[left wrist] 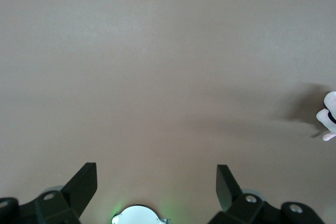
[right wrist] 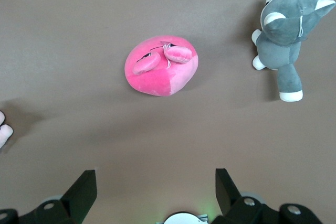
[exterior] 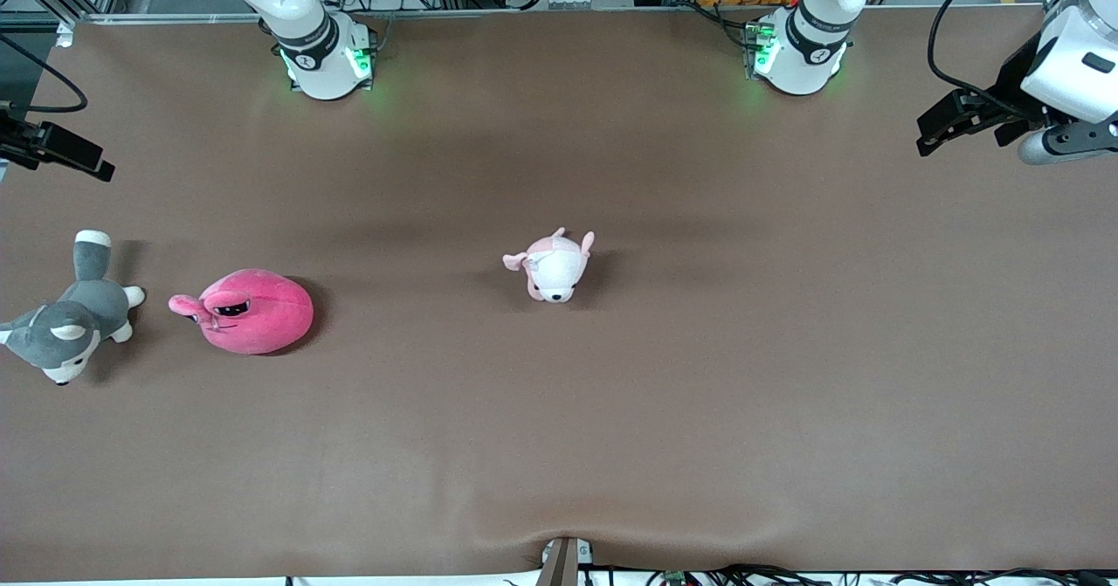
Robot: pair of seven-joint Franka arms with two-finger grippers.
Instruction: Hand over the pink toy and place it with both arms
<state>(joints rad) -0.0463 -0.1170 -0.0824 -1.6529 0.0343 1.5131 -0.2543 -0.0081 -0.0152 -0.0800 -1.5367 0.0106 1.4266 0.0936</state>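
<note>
The pink toy [exterior: 249,311] is a round hot-pink plush with ear flaps and dark eye patches. It lies on the brown table toward the right arm's end. It also shows in the right wrist view [right wrist: 161,66]. My right gripper [exterior: 83,160] is open and empty, up in the air over the table's edge at that end, apart from the toy. In its wrist view [right wrist: 155,182] the jaws stand wide apart over bare table. My left gripper [exterior: 939,132] is open and empty, up over the left arm's end of the table, over bare table in its wrist view [left wrist: 156,182].
A grey-and-white husky plush [exterior: 70,320] lies beside the pink toy, closer to the table's end, and shows in the right wrist view [right wrist: 286,30]. A small pale pink-and-white plush [exterior: 555,265] lies at the table's middle. Its edge shows in the left wrist view [left wrist: 329,114].
</note>
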